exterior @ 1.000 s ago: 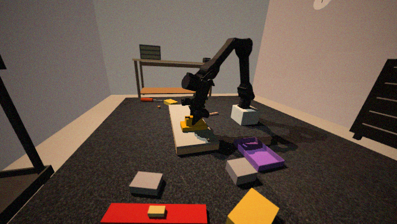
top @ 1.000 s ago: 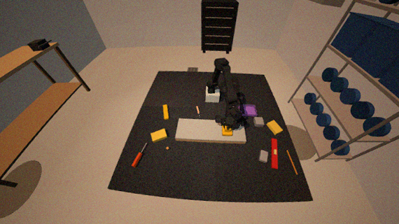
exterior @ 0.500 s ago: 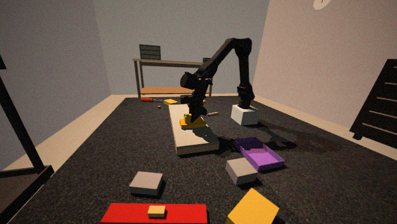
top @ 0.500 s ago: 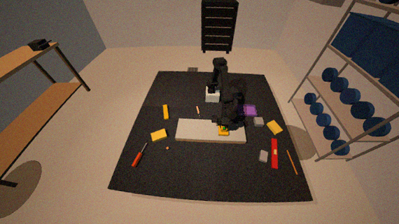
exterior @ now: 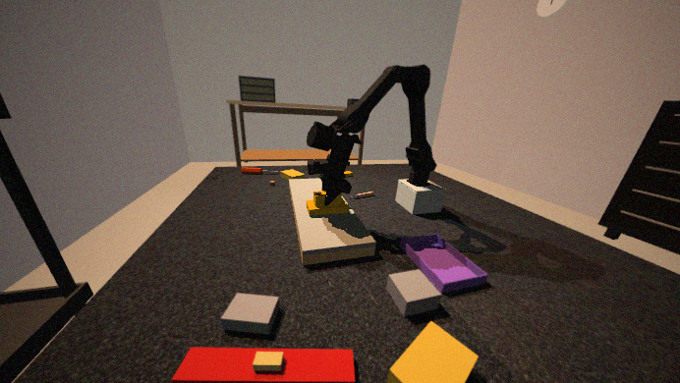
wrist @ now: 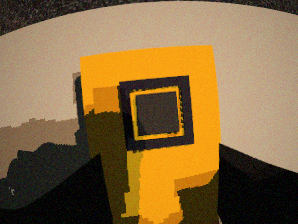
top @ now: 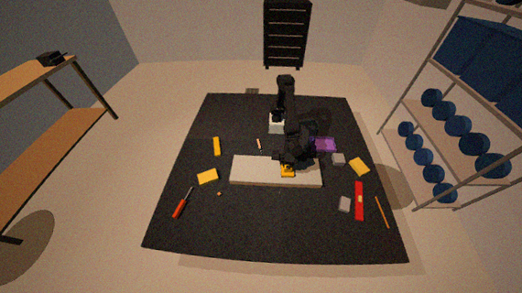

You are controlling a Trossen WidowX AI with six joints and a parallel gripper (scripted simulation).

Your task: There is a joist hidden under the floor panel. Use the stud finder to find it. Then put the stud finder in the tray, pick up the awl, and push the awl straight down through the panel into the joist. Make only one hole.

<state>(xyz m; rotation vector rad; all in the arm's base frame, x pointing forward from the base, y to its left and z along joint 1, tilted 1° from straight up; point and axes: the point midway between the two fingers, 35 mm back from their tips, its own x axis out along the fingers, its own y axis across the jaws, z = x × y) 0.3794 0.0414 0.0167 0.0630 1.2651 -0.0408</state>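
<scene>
The pale floor panel (top: 252, 172) (exterior: 321, 243) (wrist: 256, 43) lies on the dark mat. My gripper (top: 287, 164) (exterior: 334, 196) (wrist: 156, 151) is shut on the yellow stud finder (top: 287, 171) (exterior: 325, 208) (wrist: 156, 129) and holds it flat on the panel, right of the panel's middle in the top view. In the wrist view the finder's square window is dark. The purple tray (top: 325, 144) (exterior: 444, 262) is empty and lies beside the panel's right end. The awl (top: 258, 144) (exterior: 364, 194) lies on the mat behind the panel, near the arm's white base (top: 275, 128) (exterior: 419, 197).
On the mat lie a red screwdriver (top: 180, 206) (exterior: 252, 170), yellow blocks (top: 217, 146) (top: 207, 176) (top: 359, 166), grey blocks (top: 338, 159) (top: 344, 204) (exterior: 413, 292), a red level (top: 359, 200) (exterior: 265, 364) and a pencil (top: 381, 212). A workbench stands left, shelves right.
</scene>
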